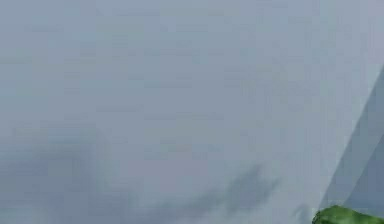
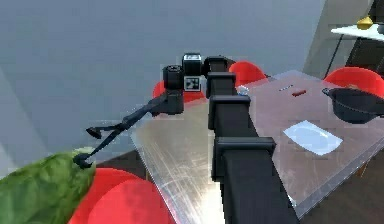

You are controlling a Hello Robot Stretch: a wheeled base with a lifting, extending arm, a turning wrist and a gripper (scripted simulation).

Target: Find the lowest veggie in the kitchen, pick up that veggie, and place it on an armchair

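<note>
My jaws end at a leafy green veggie (image 2: pixel 45 190) beside the shiny steel desk (image 2: pixel 180 165); can't tell if they're holding it.

The gripper (image 2: pixel 88 145) and the arm (image 2: pixel 240 150) behind it are rendered black. The two squares (image 2: pixel 192 86) at the gripper's base are white with black marks. At the fingertips a leafy veggie (image 2: pixel 40 190) is mottled in light and dark green, with a bright red chair seat (image 2: pixel 125 198) beside it. The table (image 2: pixel 185 165) next to the gripper is streaked silver-grey. Far beyond the arm a black pan (image 2: pixel 350 103) is seen. The wall (image 2: pixel 90 50) is plain blue-grey.
</note>
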